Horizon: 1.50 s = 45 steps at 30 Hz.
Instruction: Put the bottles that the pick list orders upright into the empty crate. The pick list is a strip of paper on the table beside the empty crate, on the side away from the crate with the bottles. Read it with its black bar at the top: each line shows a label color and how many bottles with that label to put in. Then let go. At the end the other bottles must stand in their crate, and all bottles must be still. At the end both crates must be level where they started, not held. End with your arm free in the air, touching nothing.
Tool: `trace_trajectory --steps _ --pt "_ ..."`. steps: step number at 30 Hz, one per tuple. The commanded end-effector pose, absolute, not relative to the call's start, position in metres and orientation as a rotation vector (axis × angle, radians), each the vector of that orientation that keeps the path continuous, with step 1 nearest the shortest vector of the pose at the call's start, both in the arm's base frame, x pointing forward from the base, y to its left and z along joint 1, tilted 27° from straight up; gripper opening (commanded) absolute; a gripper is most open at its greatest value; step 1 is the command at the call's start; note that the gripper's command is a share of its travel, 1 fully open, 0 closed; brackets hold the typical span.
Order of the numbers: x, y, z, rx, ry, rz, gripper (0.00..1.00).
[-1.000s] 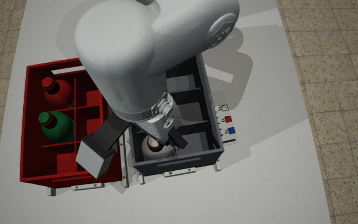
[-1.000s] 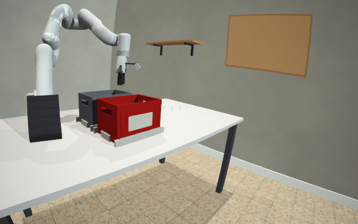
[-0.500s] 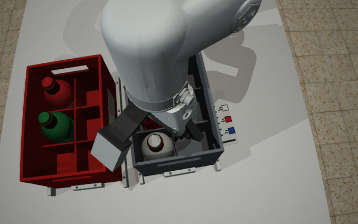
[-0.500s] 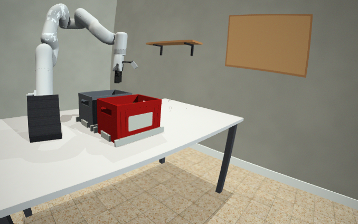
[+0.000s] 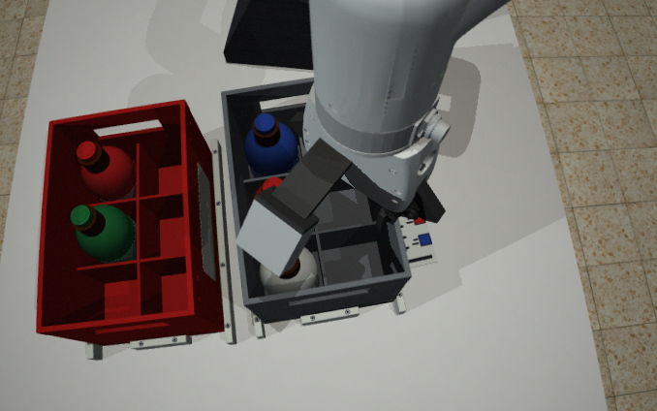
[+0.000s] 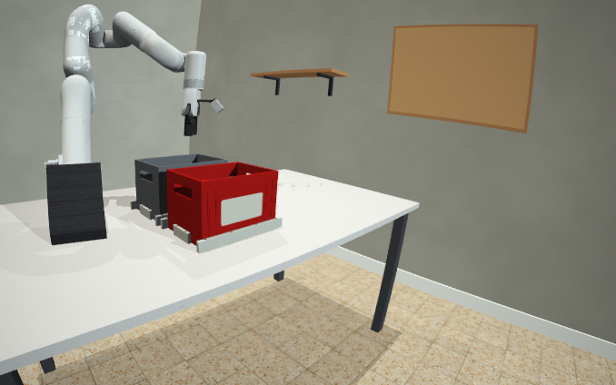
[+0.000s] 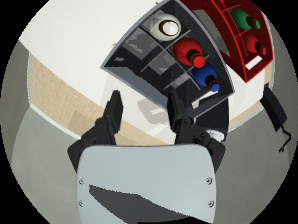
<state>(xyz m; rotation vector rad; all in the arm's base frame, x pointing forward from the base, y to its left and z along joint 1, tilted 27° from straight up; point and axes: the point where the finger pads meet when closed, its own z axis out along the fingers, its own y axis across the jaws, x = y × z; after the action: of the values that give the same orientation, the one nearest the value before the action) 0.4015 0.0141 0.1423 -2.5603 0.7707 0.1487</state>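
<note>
The grey crate (image 5: 320, 205) holds a blue-label bottle (image 5: 270, 142), a red-label bottle (image 5: 268, 185) mostly hidden by the wrist camera, and a white-label bottle (image 5: 291, 273), all in its left column. The red crate (image 5: 131, 216) holds a red-label bottle (image 5: 104, 167) and a green-label bottle (image 5: 103, 233). The pick list (image 5: 421, 239) lies right of the grey crate; its red and blue squares show, and its top is hidden by the arm. My gripper (image 5: 412, 208) (image 6: 190, 127) is open and empty, high above the grey crate's right edge. In the wrist view the fingers have nothing between them.
The arm's black base block (image 6: 74, 202) stands behind the crates. White stop rails (image 5: 220, 242) lie along the crate sides. The table edge runs to the right of the pick list. A shelf (image 6: 300, 74) and a cork board (image 6: 461, 74) hang on the wall.
</note>
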Motion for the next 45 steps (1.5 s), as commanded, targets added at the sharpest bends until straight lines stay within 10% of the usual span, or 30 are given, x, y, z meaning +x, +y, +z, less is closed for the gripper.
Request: trace_trajectory --steps 1,45 --pt "0.394 0.025 0.157 -2.561 0.771 0.141 0.65" --pt "0.308 0.142 0.281 -2.56 0.77 0.142 0.65"
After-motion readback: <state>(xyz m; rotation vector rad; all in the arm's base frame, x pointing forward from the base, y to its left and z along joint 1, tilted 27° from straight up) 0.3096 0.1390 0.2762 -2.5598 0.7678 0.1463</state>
